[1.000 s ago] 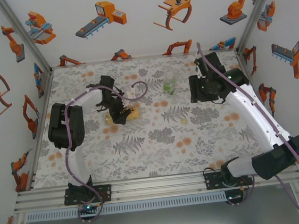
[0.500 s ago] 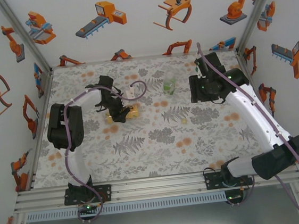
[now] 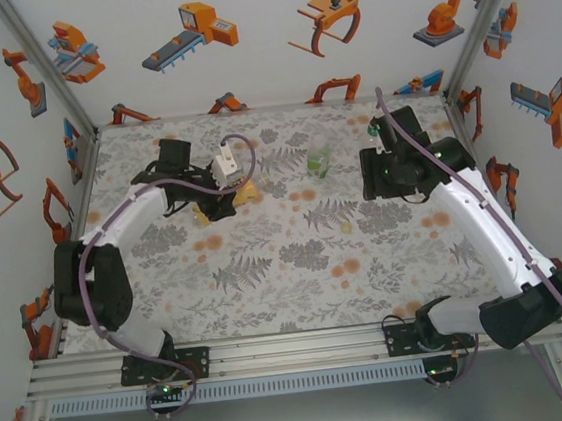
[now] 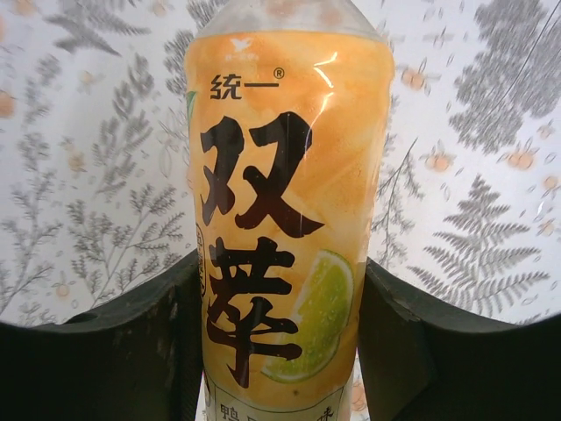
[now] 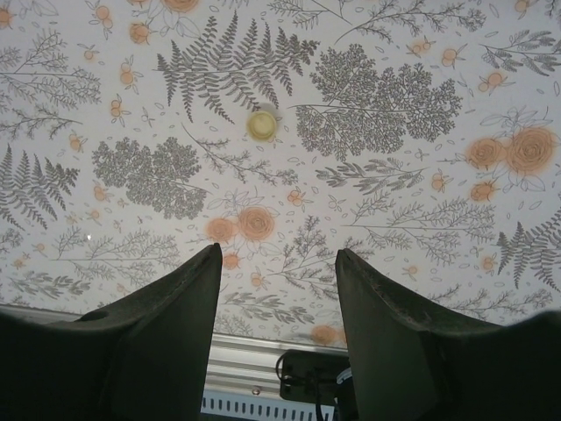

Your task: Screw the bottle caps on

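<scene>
An amber-yellow bottle [image 4: 285,219] with a yellow label stands between my left gripper's [image 4: 280,324] fingers, which press on both its sides. From above, that bottle [image 3: 248,193] sticks out of the left gripper [image 3: 221,199] at the back left of the table. A clear bottle with a green-white band [image 3: 318,158] stands upright at the back centre. A pale yellowish bottle cap [image 5: 261,124] lies alone on the cloth, below and ahead of my right gripper [image 5: 279,254], which is open and holds nothing. The same cap [image 3: 348,227] lies near the table's middle right, nearer the front than the right gripper [image 3: 377,182].
The table carries a fern-and-flower patterned cloth [image 3: 297,269]. White walls with robot stickers close in the left, back and right sides. An aluminium rail [image 3: 296,350] with both arm bases runs along the near edge.
My left gripper has shut on the amber bottle and carried it slightly toward the back, while the left arm's elbow swung out to the left. The right arm has barely moved.
</scene>
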{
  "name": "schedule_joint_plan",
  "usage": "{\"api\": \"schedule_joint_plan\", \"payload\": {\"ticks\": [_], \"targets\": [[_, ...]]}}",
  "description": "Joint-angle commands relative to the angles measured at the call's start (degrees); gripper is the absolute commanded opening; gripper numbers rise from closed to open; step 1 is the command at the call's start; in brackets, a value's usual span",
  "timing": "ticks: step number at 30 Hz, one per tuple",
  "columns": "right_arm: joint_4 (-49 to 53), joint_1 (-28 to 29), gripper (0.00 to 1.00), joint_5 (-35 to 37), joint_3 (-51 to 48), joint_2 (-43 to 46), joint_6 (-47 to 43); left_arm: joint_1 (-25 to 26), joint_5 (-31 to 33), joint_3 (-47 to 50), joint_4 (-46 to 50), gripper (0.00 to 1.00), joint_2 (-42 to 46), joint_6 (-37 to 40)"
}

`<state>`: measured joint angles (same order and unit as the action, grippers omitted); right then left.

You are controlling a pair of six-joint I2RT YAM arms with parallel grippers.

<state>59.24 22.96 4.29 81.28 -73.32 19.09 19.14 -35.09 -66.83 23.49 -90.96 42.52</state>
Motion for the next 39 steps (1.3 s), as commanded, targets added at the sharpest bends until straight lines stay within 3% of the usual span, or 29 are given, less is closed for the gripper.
{"api": "schedule_joint_plan", "payload": {"ticks": [1,7,14,20,27,32,39], "targets": [[-1.3,0.1,0.52,-0.5,-1.8,1.5,1.7,-0.2,-3.6,3.4,-6.0,0.45,5.7,-9.0],[-3.6,0.2,0.51,-2.6,-5.4,2.9,3.2,-0.2,-4.4,11.5,-13.0,0.41,18.6,-19.1],[-7.0,0.2,0.48,-4.5,-10.4,4.3,6.5,-0.2,-2.5,17.1,-13.9,0.34,33.5,-27.9],[-10.7,0.2,0.46,-5.7,-14.7,3.8,8.2,-0.2,2.0,21.9,-12.7,0.23,46.4,-35.5],[-15.9,0.2,0.45,-6.7,-18.3,0.1,9.3,-0.2,3.2,28.8,-13.2,0.00,59.6,-43.7],[-20.9,0.2,0.44,-7.0,-20.1,-2.7,9.2,-0.2,2.5,32.6,-15.7,0.00,66.5,-49.2],[-27.7,0.2,0.39,-5.0,-22.1,-7.5,9.5,-0.1,2.2,35.2,-13.8,0.00,72.7,-50.6]]}}
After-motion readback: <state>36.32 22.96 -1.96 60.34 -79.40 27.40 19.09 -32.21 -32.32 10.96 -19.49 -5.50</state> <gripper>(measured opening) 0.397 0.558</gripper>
